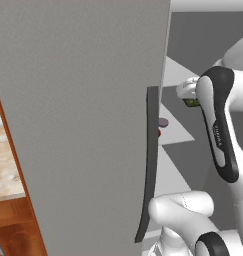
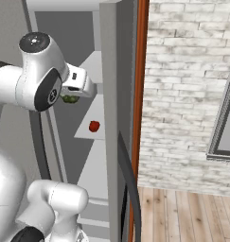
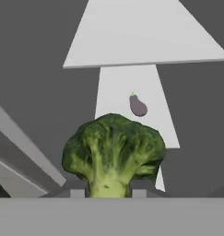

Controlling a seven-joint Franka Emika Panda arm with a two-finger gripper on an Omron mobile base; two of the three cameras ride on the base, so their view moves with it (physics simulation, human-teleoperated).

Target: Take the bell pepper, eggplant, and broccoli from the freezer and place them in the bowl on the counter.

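The freezer stands open, its grey door (image 1: pixel 78 125) swung wide with the dark curved handle (image 1: pixel 150 165) on its edge. My gripper (image 3: pixel 108 191) is inside the freezer, shut on the stalk of the broccoli (image 3: pixel 114 150), a green clump also seen under the hand (image 2: pixel 70 99) (image 1: pixel 192 102). The purple eggplant (image 3: pixel 138 106) lies on a pale shelf (image 3: pixel 118 92) beyond the broccoli, and peeks out past the door edge (image 1: pixel 163 121). The red bell pepper (image 2: pixel 94 126) sits on the same shelf. A strip of the counter (image 1: pixel 2 155) shows at the left. The bowl is out of view.
The open door's edge (image 2: pixel 111 118) stands close to the right of my arm. A brick wall (image 2: pixel 187 85) and a wooden floor (image 2: pixel 192 212) lie beyond it. Reddish-brown cabinets (image 1: pixel 13 230) sit under the counter. More pale shelves (image 3: pixel 141 32) stack above.
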